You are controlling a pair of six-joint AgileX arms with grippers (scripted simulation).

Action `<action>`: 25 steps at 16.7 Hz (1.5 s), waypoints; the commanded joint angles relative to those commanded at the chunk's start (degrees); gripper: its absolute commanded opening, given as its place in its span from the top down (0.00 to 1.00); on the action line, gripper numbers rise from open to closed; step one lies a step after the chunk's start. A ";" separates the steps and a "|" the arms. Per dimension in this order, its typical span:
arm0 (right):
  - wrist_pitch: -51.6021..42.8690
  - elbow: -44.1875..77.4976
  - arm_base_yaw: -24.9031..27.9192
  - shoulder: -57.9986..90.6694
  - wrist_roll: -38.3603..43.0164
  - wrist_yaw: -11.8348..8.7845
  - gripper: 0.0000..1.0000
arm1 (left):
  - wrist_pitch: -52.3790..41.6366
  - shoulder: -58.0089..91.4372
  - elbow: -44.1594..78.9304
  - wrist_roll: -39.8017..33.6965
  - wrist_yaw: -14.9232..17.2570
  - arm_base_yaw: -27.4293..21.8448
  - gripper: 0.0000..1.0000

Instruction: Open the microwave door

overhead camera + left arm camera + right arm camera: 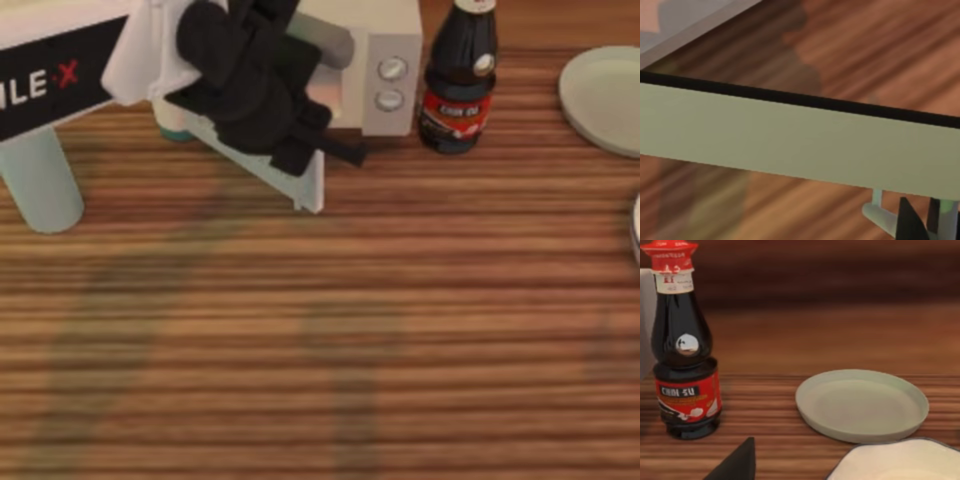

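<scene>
Off-white and boxy, the microwave stands at the worktop's far edge, left of centre, two round silver knobs on its right panel. Its flat door is swung out toward the near left. Our left tool sits at the door's free edge; whether it is spread or pinching, we cannot tell. A dark glossy bottle stands just right of the microwave, a pale round plate farther right. Our right tool shows only a dark tip.

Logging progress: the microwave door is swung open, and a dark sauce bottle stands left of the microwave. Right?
Not quite. The door is swung open, but the bottle stands right of the microwave, beside its knob panel, as the top view shows.
</scene>
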 joint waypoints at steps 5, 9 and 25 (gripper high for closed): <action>0.00 0.00 0.00 0.00 0.00 0.00 0.00 | 0.00 0.00 0.00 0.00 0.00 0.00 1.00; 0.00 0.00 0.00 0.00 0.00 0.00 0.00 | 0.00 0.00 0.00 0.00 0.00 0.00 1.00; 0.00 0.00 0.00 0.00 0.00 0.00 0.00 | 0.11 -0.81 -1.17 1.69 1.37 0.40 1.00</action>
